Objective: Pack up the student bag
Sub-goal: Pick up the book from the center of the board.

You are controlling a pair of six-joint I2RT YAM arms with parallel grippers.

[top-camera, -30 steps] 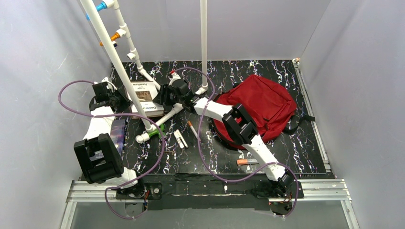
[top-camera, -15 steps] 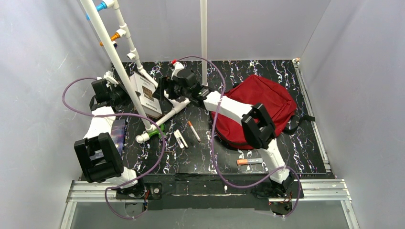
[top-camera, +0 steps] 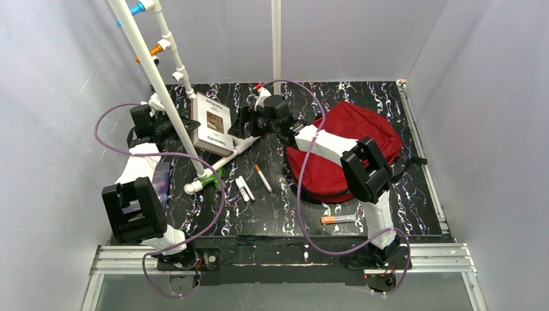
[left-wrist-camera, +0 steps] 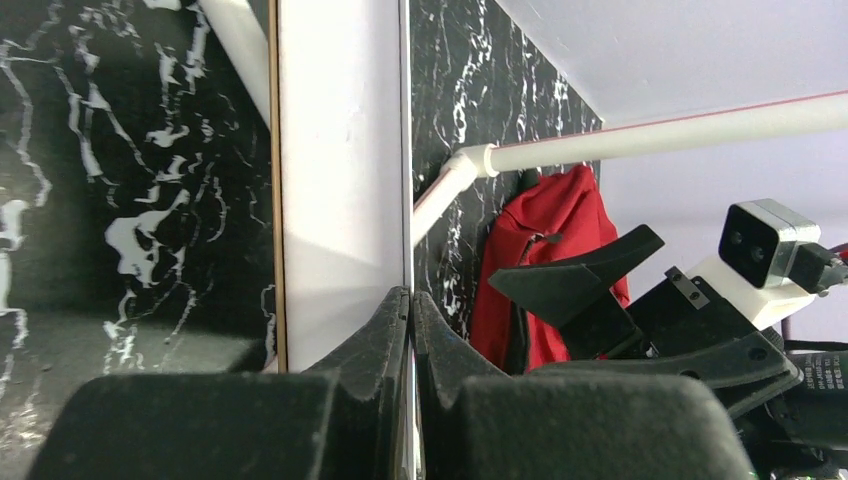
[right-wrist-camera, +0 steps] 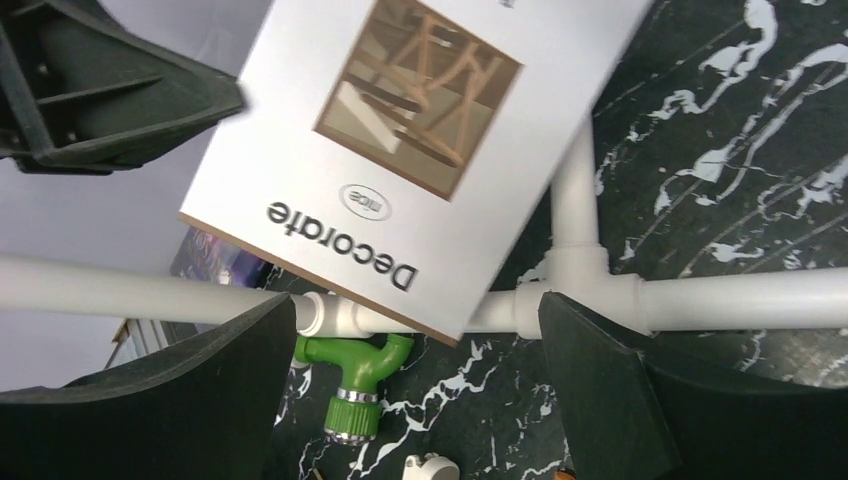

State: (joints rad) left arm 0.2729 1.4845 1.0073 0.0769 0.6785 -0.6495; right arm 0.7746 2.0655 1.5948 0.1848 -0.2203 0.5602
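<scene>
The dark-red student bag (top-camera: 349, 146) lies at the right of the table, partly under my right arm; it also shows in the left wrist view (left-wrist-camera: 545, 250). A white book (top-camera: 213, 122) titled "Decorate" is held tilted off the table. My left gripper (top-camera: 183, 123) is shut on the book's left edge; its jaws (left-wrist-camera: 410, 300) pinch the thin cover of the book (left-wrist-camera: 340, 150). My right gripper (top-camera: 238, 126) is open and empty just right of the book. In the right wrist view the book (right-wrist-camera: 420, 140) hangs beyond that gripper (right-wrist-camera: 410, 400).
A white pipe frame (top-camera: 162, 84) slants across the left, with a green fitting (right-wrist-camera: 360, 380) at its foot and a vertical pole (top-camera: 276, 52) behind. Pens (top-camera: 262, 177) and a white marker (top-camera: 244, 188) lie mid-table. An orange pen (top-camera: 336, 219) lies near the front. A purple item (top-camera: 160, 181) lies under the left arm.
The book has come up off the table and now hangs tilted from my left gripper. My right gripper has drawn back to the right, away from the book's edge, jaws open.
</scene>
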